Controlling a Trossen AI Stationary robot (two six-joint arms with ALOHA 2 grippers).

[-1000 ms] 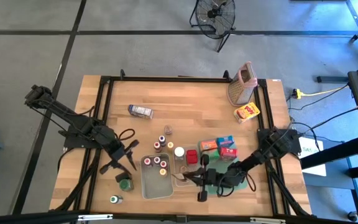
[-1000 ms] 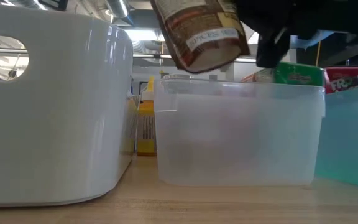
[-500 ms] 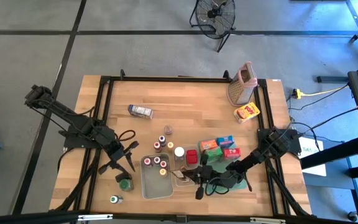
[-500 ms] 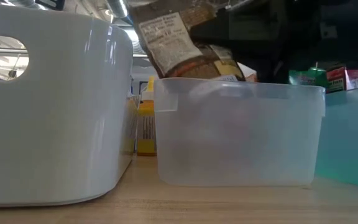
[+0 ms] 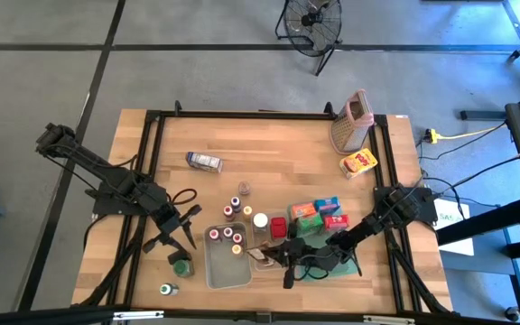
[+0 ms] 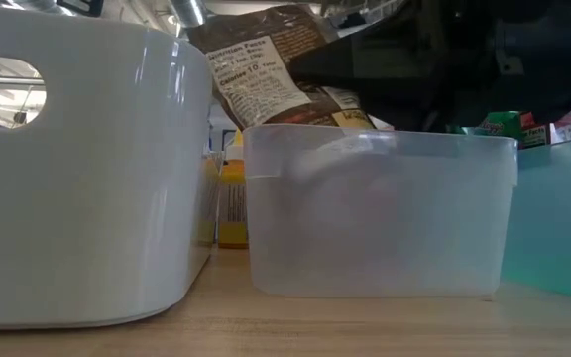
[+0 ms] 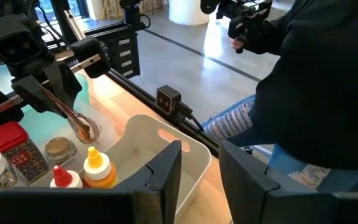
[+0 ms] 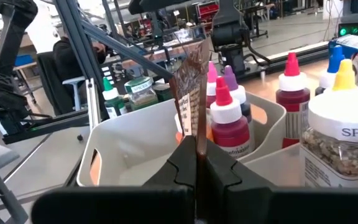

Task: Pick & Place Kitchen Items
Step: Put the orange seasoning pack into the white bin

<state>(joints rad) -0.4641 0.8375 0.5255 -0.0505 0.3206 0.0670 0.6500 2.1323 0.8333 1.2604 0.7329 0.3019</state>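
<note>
My right gripper (image 5: 275, 255) is shut on a brown packet with a white label (image 6: 262, 75), one of the kitchen items. It holds the packet over the small clear tub (image 6: 380, 213) near the table's front edge. The packet shows edge-on in the right wrist view (image 8: 191, 81). My left gripper (image 5: 184, 227) hovers open left of the white tub (image 5: 211, 271), with nothing between its fingers (image 7: 166, 177). Several small bottles with red, yellow and white caps (image 5: 233, 236) stand in the white tub. My right gripper pinches the brown packet's edge (image 8: 196, 132) between its two shut fingers. It comes in about level from the table's right side. The packet sticks out beyond the fingertips, tilted, its labelled face turned toward the near edge. Its lower part sits behind the clear tub's rim (image 6: 365, 139).
Red, green and blue cartons (image 5: 319, 212) stand in the back of a teal tub, and a white-capped jar (image 5: 260, 219) in the back of the clear tub. A metal grater (image 5: 350, 122) and an orange carton (image 5: 358, 163) are far right. A blue-white carton (image 5: 204, 162) and green-capped jars (image 5: 181, 267) are on the left.
My right gripper has moved a little toward the table's left edge and down, rolling its wrist. The brown packet has tipped from hanging steeply above the clear tub to lying lower and flatter, its lower part now behind the tub's rim.
</note>
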